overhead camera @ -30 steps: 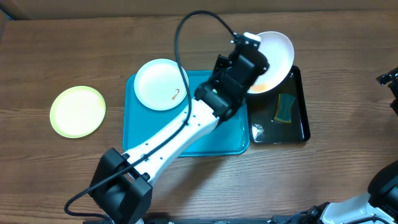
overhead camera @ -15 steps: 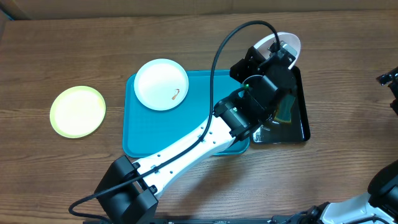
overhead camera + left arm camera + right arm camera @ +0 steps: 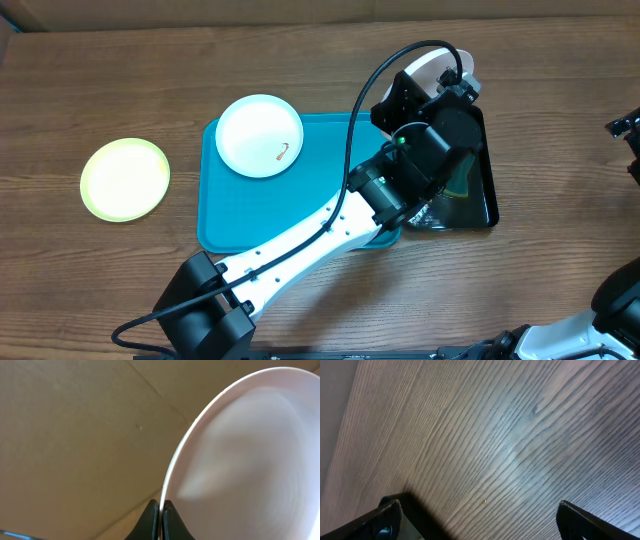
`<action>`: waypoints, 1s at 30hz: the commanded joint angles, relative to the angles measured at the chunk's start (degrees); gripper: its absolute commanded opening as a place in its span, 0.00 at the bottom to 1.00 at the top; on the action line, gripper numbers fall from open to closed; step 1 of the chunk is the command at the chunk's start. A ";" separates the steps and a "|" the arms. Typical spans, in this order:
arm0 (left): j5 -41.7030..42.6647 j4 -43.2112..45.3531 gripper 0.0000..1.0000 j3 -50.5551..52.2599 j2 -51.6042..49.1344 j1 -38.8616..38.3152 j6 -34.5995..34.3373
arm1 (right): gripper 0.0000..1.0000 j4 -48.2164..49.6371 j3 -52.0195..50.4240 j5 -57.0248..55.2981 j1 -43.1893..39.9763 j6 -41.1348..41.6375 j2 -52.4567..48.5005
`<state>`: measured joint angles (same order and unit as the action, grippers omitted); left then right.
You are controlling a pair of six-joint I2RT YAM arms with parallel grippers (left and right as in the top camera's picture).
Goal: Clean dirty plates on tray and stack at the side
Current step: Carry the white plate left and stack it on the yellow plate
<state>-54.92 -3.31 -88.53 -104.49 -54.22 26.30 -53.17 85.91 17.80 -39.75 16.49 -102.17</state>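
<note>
Nearest me, the left arm rises from its base at the near left and stretches diagonally across the turquoise tray [image 3: 240, 215], covering the tray's near right corner. Beside that corner on the right sits the black basin [image 3: 490, 205], with what looks like a greenish sponge [image 3: 460, 185] lying in it, half hidden under the arm's wrist. Off at the right edge, well apart from all this, the right gripper [image 3: 485, 517] hangs over bare table [image 3: 100, 80] with its fingers spread and nothing between them. Farther back on the tray lies the smeared plate [image 3: 260, 135], flat, with a small brown mark on its face; the yellow-green plate [image 3: 125, 178] rests on the wood to the left of the tray, clear of it. Farthest of all, above the far end of the basin, the left gripper [image 3: 160, 512] is clenched on the rim of the held plate [image 3: 250, 460], which is tipped up nearly on edge. From the wrist, the plate rises up and to the right of the fingertips. I reckon the coming move is carrying it left over the tray, near the smeared plate, and the left arm is the only one close. Its own wrist crowds the sponge, so the right arm would have little room there.
</note>
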 commanded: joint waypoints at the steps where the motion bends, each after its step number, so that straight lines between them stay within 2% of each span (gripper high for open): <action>1: -1.27 0.66 0.04 -1.42 -0.59 -1.40 -4.52 | 1.00 0.15 0.42 0.28 -0.09 0.24 0.79; 4: -1.81 0.90 0.04 -1.42 -0.59 -1.49 -8.24 | 1.00 0.15 0.42 0.28 -0.09 0.22 0.79; 8: -0.92 -3.04 0.04 -1.42 -0.59 -0.07 -22.10 | 1.00 0.15 0.42 0.28 -0.09 0.24 0.79; 14: 16.72 -16.79 0.04 -1.84 -0.28 5.11 -35.78 | 1.00 0.15 0.42 0.28 -0.09 0.24 0.79; 16: 26.25 -21.92 0.04 -2.80 0.07 8.57 -40.00 | 1.00 0.15 0.42 0.28 -0.09 0.22 0.79; 19: 42.99 -27.56 0.04 -4.61 0.15 16.24 -43.50 | 1.00 0.15 0.42 0.28 -0.09 0.24 0.79; 23: 56.59 -36.04 0.04 -6.08 0.15 28.83 -50.29 | 1.00 0.15 0.42 0.28 -0.09 0.22 0.79; 26: 60.46 -42.75 0.04 -6.12 0.15 38.75 -53.40 | 1.00 0.15 0.42 0.28 -0.09 0.24 0.79; 30: 60.72 -50.42 0.04 -6.12 0.15 51.65 -53.77 | 1.00 0.15 0.42 0.28 -0.09 0.22 0.79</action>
<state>0.34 -51.53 -93.34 -104.53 -8.75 -23.90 -53.19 85.91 17.80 -39.75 16.51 -102.17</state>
